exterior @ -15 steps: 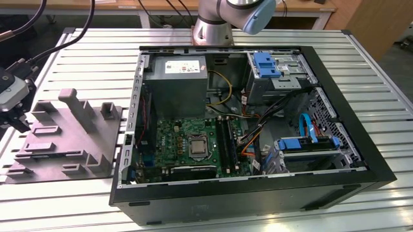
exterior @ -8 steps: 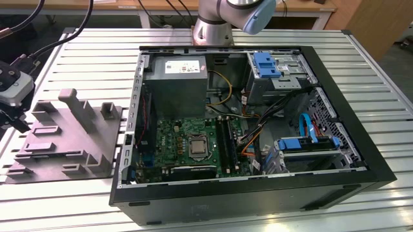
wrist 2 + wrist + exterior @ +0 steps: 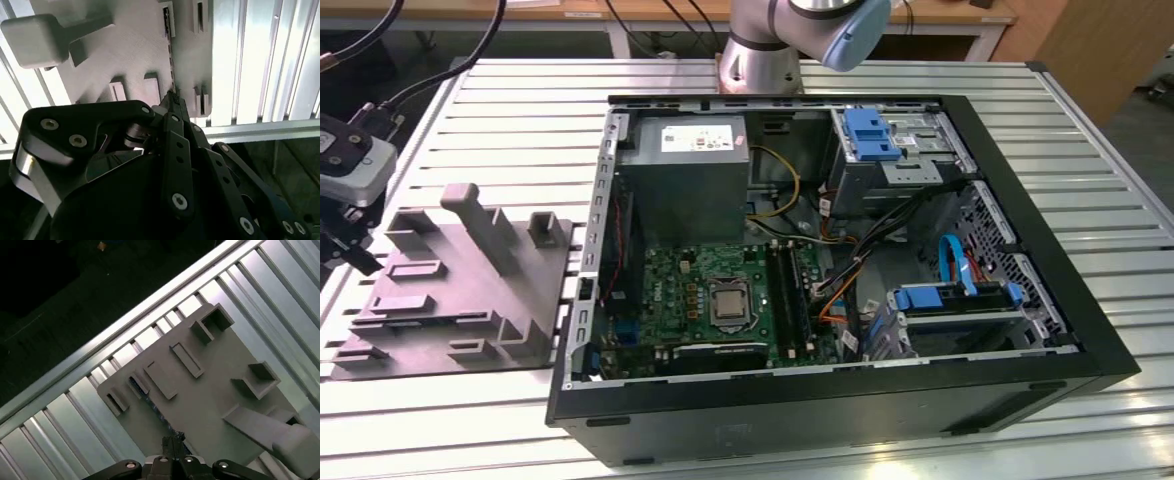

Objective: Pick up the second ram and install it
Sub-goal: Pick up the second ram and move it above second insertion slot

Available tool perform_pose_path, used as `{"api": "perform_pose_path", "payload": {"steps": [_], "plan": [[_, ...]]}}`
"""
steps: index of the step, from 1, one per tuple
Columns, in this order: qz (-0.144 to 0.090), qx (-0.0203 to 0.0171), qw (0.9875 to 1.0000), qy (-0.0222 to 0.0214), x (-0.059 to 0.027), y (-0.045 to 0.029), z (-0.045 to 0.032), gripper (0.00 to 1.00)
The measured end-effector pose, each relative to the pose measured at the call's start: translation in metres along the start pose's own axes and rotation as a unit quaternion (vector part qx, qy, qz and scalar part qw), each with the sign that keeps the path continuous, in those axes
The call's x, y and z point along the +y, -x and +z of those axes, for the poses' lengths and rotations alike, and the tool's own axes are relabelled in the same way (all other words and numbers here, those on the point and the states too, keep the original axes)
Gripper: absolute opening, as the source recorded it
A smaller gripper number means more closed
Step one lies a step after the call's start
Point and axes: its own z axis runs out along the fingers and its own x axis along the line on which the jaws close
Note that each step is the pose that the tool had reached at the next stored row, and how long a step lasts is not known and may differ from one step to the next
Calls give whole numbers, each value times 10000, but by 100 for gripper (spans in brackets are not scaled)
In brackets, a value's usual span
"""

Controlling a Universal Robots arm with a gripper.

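Black metal pincer (image 3: 173,100) hangs closest in the second wrist view, its tip lined up with the second ram (image 3: 171,60). That's the thin dark blue-green stick standing on edge in the grey moulded holder tray (image 3: 135,50), upper centre of frame. The pincer's shut. I reckon the ram's light, stiff and fragile, so grab the flat faces mid-length, clear of the contacts.

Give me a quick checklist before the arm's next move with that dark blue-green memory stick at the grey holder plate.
1. Gripper over the grey slotted holder plate: ok.
2. Dark blue-green flat memory stick standing on edge in that plate: ok.
3. Stick clamped: no.
4. Black computer case lying open: ok.
5. Long black plastic memory slots free: cannot tell.
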Motion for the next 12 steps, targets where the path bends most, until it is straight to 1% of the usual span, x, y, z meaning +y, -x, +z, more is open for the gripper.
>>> {"api": "perform_pose_path", "payload": {"steps": [3, 6, 9, 12], "plan": [[-266, 12, 9996, 6, 0, 0, 1, 10], [-544, 24, 9985, 13, 0, 0, 3, 10], [-813, 36, 9967, 19, 0, 0, 5, 10], [-1081, 47, 9941, 25, 0, 0, 7, 10]]}}
